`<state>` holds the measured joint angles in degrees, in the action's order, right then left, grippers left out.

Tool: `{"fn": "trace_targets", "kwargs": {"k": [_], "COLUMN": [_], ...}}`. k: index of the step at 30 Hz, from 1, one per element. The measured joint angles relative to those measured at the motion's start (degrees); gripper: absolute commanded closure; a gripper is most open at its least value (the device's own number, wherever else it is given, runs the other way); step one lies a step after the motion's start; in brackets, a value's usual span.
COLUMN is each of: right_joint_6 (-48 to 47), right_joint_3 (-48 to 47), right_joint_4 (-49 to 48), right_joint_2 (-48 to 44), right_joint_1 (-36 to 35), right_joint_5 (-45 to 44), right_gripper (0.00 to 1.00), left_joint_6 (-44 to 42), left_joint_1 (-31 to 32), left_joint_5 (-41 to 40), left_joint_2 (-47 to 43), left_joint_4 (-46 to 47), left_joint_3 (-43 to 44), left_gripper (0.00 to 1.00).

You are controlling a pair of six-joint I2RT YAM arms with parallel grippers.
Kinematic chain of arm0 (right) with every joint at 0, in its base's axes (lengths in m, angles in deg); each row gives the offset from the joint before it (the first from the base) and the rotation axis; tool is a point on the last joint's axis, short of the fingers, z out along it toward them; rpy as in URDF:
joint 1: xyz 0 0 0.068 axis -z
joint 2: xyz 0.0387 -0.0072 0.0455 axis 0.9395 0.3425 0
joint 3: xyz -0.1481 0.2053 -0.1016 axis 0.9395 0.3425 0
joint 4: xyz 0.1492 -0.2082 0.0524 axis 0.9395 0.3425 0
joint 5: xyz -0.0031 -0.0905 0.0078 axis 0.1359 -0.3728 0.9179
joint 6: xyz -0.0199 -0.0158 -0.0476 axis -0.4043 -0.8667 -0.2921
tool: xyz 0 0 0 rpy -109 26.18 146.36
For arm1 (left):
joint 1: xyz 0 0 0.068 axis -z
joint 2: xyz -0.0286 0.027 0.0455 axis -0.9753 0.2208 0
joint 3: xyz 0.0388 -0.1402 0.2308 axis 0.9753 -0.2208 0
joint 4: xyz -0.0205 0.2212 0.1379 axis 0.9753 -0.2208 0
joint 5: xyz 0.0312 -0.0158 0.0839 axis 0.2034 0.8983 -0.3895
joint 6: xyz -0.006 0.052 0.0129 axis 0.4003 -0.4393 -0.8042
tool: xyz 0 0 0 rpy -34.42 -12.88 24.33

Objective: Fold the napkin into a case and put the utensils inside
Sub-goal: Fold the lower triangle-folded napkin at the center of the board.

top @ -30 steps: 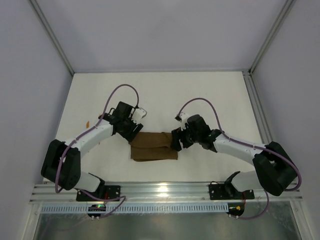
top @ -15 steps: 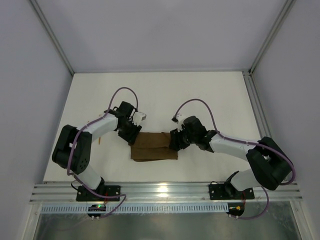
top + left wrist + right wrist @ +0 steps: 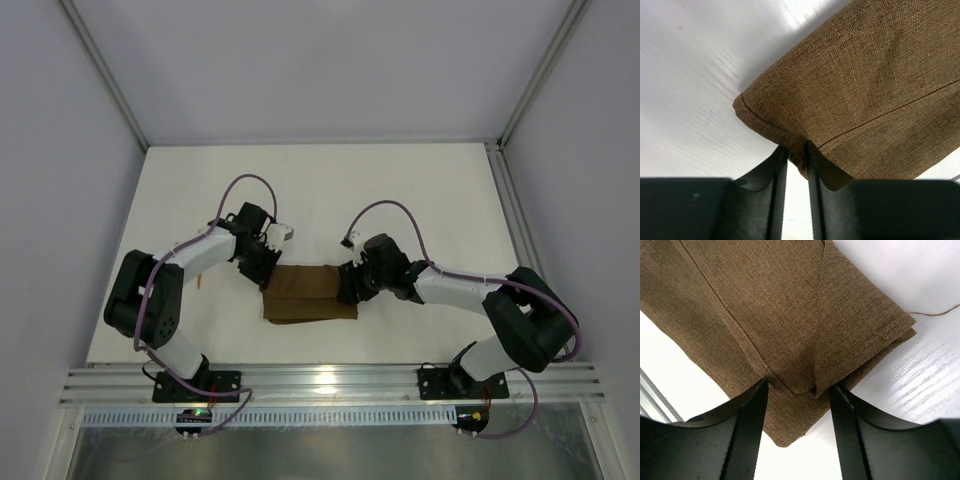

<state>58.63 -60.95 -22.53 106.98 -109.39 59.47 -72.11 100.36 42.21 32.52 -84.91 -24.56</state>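
Note:
The dark brown napkin (image 3: 308, 293) lies folded into an oblong on the white table, between the two arms. My left gripper (image 3: 267, 279) is at its far left corner. In the left wrist view that gripper (image 3: 796, 150) stands narrow, with the hemmed corner of the napkin (image 3: 865, 90) caught between its tips. My right gripper (image 3: 350, 288) is at the napkin's right end. Seen from the right wrist, it (image 3: 799, 386) stands wider, its fingers pressed on either side of a puckered fold of the napkin (image 3: 765, 305). A thin orange-tan utensil (image 3: 202, 283) peeks out beneath the left forearm.
A metal rail (image 3: 320, 380) runs along the near table edge, in front of the arm bases. Grey walls and frame posts (image 3: 512, 215) close in the table on three sides. A loose thread (image 3: 935, 314) trails from the napkin's corner.
Both grippers have come down on the napkin's ends. The left elbow has swung inward and the right gripper has slid slightly left onto the cloth. The napkin has hardly moved.

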Motion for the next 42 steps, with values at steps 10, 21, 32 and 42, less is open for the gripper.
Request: {"fn": "trace_targets", "kwargs": {"k": [10, 21, 32, 42], "right_joint_6": [-1.18, -1.79, -4.81, -7.41], "right_joint_3": [-0.02, -1.84, -8.02, -13.57], "right_joint_4": [0.2, 0.66, 7.65, 10.12], "right_joint_2": [0.85, 3.02, 2.36, 2.93], "right_joint_1": [-0.22, -0.28, -0.2, 4.66], "right_joint_5": [-0.57, -2.19, -5.25, -4.46], "right_gripper": [0.57, 0.92, 0.93, 0.94], "left_joint_6": [-0.02, -0.09, -0.46, -0.2], "left_joint_1": [0.0, 0.0, 0.0, 0.0], "left_joint_5": [0.09, 0.57, 0.48, 1.33], "left_joint_2": [0.0, -0.39, -4.07, -2.27], "left_joint_4": [0.07, 0.0, -2.97, -3.82], "left_joint_3": [0.0, 0.0, 3.13, 7.48], "left_gripper": [0.88, 0.98, 0.99, 0.98]}}
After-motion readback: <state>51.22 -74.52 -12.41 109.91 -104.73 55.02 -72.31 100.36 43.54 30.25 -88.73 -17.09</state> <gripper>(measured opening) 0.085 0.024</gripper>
